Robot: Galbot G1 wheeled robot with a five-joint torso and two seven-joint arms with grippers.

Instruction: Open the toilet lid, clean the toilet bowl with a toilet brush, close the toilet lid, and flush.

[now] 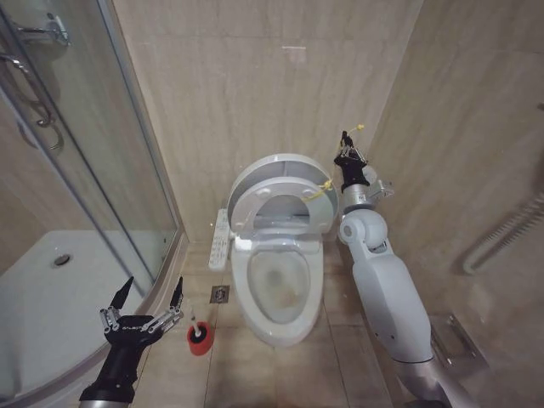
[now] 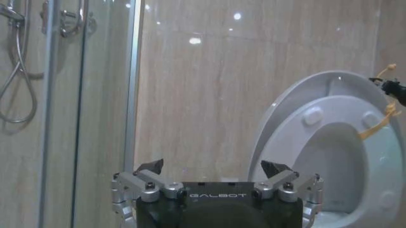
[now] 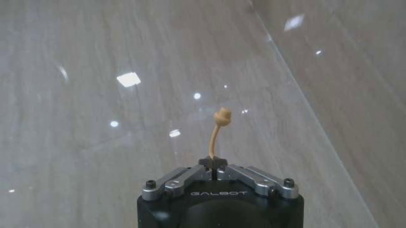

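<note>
the right tool (image 1: 346, 146) is raised beside the wall to the right of the toilet, its fingers clenched on the yellow cord (image 3: 219, 128); in the right wrist view the knotted end of the cord stands up out of the pinched fingertips (image 3: 214, 164) against the beige wall tiles (image 3: 127, 57); from the tool the cord runs down to the edge of the toilet lid (image 1: 274, 167), where a yellow loop shows at the right rim; the toilet lid stands upright, leaning back toward the wall, with the ring-shaped seat (image 1: 280, 204) raised just in front of it and tilted a little more forward; the left wrist view shows the seat's round bumpers (image 2: 312, 115) on its underside; below them the toilet bowl (image 1: 280, 285) lies open, its inner walls glossy; the left tool (image 1: 150, 299) hangs low on the left, near the curved edge of the shower tray (image 1: 51, 314), its fingers spread wide and released, grasping nothing; the toilet brush (image 1: 198, 331) stands in its red holder on the floor (image 1: 340, 374), between the left tool and the base of the toilet, its white handle pointing up; a glass shower screen (image 1: 93, 170) rises on the left.
</note>
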